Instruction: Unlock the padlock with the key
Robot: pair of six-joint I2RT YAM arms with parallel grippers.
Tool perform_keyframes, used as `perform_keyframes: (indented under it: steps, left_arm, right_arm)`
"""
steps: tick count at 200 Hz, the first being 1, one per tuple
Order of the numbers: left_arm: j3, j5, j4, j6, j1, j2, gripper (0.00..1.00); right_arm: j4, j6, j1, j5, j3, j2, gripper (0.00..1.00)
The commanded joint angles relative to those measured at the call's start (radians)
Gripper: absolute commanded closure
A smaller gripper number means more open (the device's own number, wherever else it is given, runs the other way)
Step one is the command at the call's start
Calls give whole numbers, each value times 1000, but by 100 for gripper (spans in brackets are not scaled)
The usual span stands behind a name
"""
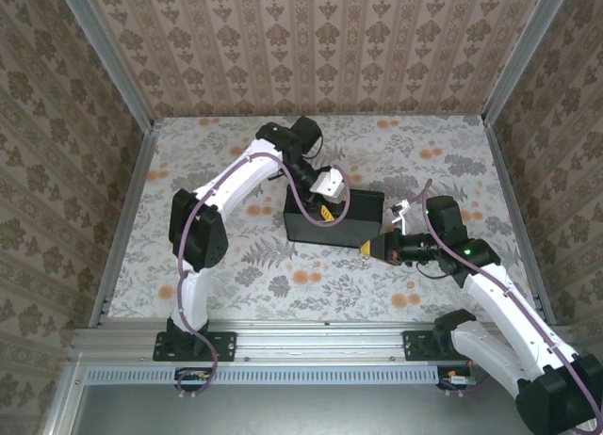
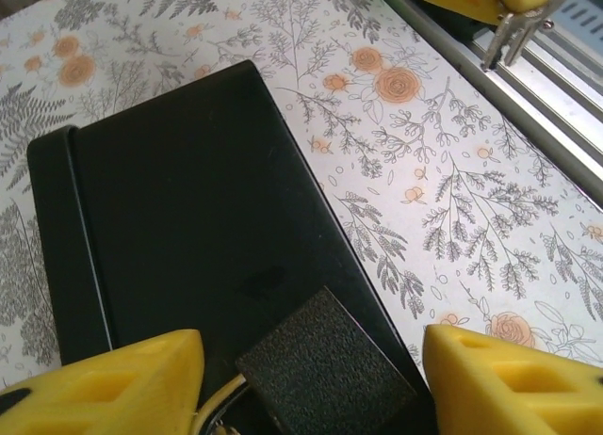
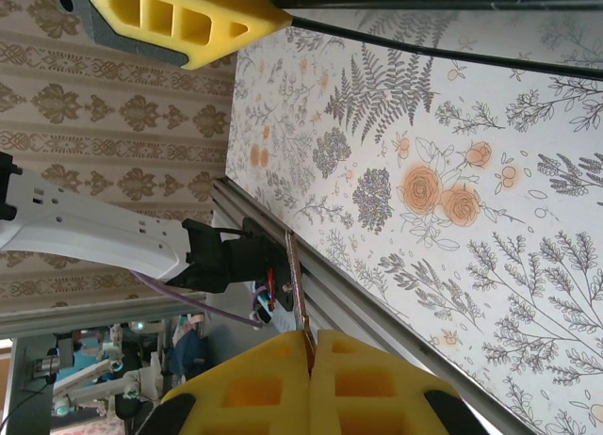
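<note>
A black box (image 1: 350,212) lies mid-table; its dark top (image 2: 188,218) fills much of the left wrist view. My left gripper (image 1: 325,207) hangs over its left part, open (image 2: 311,360). Its yellow fingers (image 2: 122,383) stand apart on either side of a small black textured block (image 2: 325,364) without touching it. A brass-coloured bar (image 2: 215,397) shows at that block's lower left; I cannot tell whether this is the padlock. My right gripper (image 1: 369,249) sits at the box's near right corner, shut (image 3: 311,346) on the key (image 3: 300,284), whose thin metal blade sticks out of the pads. The same key (image 2: 513,35) shows in the left wrist view.
The table has a floral cover (image 1: 283,284) and patterned walls on three sides. An aluminium rail (image 1: 311,336) runs along the near edge, with both arm bases on it. Free floor lies left of and behind the box.
</note>
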Motion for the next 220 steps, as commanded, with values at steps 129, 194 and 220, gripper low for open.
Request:
perform_keyframes:
  steps: [129,194,220]
  left_arm:
    - [35,-7,237,-669,-36,-121,44]
    - [-55,-641,247,-1600,-70,-272,60]
    - [-133,-741,210,-1887,-110,-316,59]
  right_arm:
    - [20,-62,-4,6,-26,-68,100]
    - [19,-80,-18,76,5,-5,100]
    - [20,-88,-19,83,13,5,100]
